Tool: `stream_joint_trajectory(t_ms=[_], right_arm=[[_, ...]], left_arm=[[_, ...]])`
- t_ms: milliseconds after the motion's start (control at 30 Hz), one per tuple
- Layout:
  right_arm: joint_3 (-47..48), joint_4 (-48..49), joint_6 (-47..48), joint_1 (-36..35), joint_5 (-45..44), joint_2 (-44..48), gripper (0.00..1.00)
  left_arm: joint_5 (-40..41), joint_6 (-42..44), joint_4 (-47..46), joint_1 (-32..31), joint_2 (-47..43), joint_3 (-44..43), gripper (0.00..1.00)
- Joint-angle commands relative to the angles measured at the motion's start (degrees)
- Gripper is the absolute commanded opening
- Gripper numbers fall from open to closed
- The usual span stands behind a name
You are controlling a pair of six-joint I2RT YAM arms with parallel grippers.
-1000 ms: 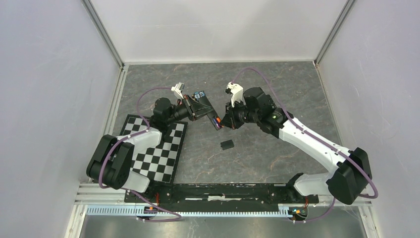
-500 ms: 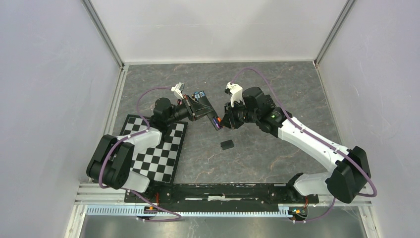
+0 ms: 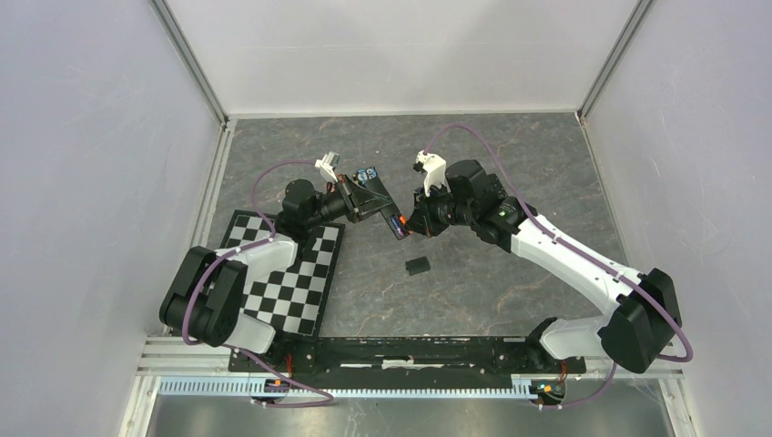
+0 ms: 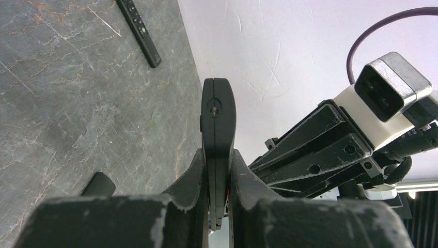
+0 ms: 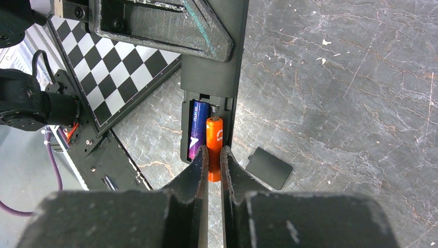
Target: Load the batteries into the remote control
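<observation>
A: Overhead?
B: The left gripper [image 3: 382, 209] and right gripper [image 3: 408, 224] meet at the remote control [image 3: 394, 224]
A: Left wrist?
B: Clamped tight on the remote control
A: Right wrist?
B: Pinching the orange battery [image 5: 214, 135] at the open bay, beside the purple battery [image 5: 197, 129]

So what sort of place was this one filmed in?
Most likely a lab robot cell, not a home: plain white walls box in a grey stone-patterned table, the left arm and right arm are bolted to a rail at its near edge, and a checkerboard lies on it.
</observation>
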State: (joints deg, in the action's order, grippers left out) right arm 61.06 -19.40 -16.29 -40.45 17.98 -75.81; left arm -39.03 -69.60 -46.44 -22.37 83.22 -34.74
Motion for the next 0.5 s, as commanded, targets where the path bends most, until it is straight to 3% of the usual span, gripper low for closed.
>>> stream_joint_trajectory(t_ms=[0, 467], right_arm=[[1.77, 1.18, -0.50, -0.42, 1.23, 0.84, 0.05], [1.84, 0.28, -0.21, -0.51, -1.65, -0.34, 0.13]], left_arm=[[2.37, -1.00, -3.84, -0.28, -0.36, -1.21, 0.02], [3.48, -0.27, -2.09, -0.29, -1.91, -1.25, 0.02]])
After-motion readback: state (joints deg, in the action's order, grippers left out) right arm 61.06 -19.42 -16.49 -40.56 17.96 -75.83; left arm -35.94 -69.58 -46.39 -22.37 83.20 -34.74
